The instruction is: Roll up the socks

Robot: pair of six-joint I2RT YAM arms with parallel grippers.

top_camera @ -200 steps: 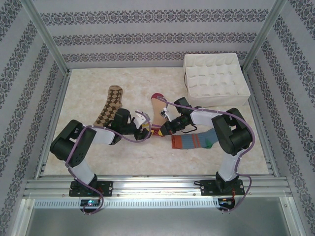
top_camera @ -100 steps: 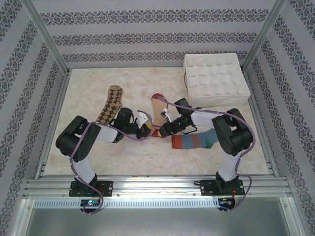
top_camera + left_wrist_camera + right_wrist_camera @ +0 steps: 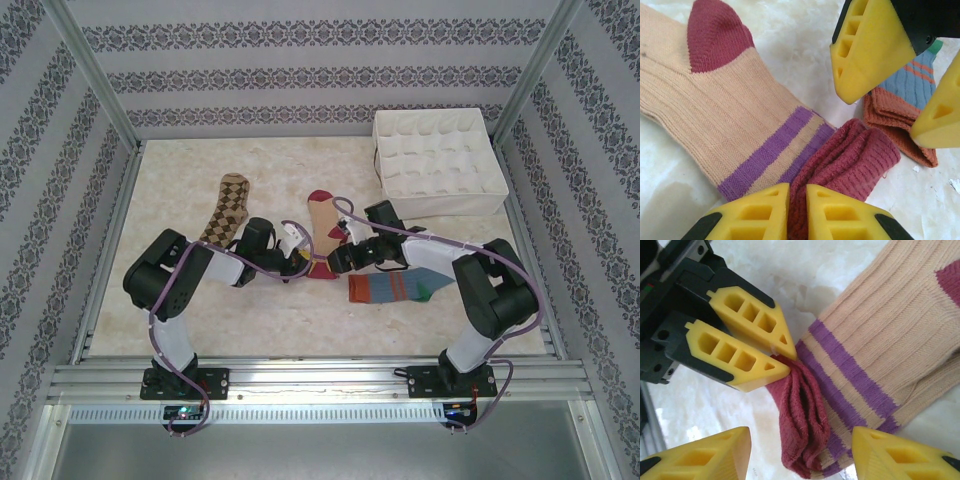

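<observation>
Left claw (image 3: 796,191) has edged in, now clamped on peach sock's (image 3: 322,222) bunched red cuff (image 3: 850,160), mid-bench (image 3: 200,310). Right claw (image 3: 801,440) apart, straddling same cuff. Roll looks barely begun; argyle sock (image 3: 225,210) and striped sock (image 3: 392,288) lie flat, untouched

my left fingers (image 3: 757,212) and right fingers (image 3: 705,455) are smooth matt yellow plastic. the peach sock (image 3: 725,110) is ribbed knit cloth, its dark red cuff (image 3: 850,160) fuzzier and coarser. the striped sock (image 3: 907,87) is finer knit. the table (image 3: 790,30) looks like smooth pale stone with a faint sheen.
</observation>
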